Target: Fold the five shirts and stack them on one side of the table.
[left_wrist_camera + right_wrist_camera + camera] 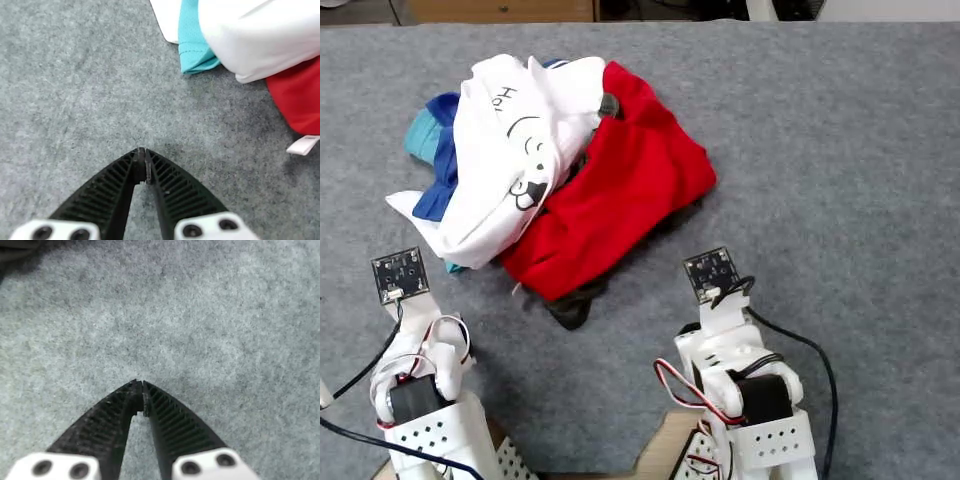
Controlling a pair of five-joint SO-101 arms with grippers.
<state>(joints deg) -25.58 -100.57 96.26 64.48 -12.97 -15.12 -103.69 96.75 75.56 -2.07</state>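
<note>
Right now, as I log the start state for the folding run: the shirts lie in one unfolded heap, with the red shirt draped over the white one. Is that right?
Not quite: the order is reversed. In the high view the white shirt lies draped over the red shirt, covering one side of it. The rest holds: the shirts lie in one unfolded heap.

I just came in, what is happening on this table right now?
Nothing is being handled at this moment. The shirts lie unfolded in one heap on the grey table: a white shirt on top, a red shirt partly under it, and a blue shirt, a teal shirt and a dark garment peeking out at the edges. The left pincer and the right pincer are both shut and empty, over bare table. No shirt is folded or stacked yet.
</note>
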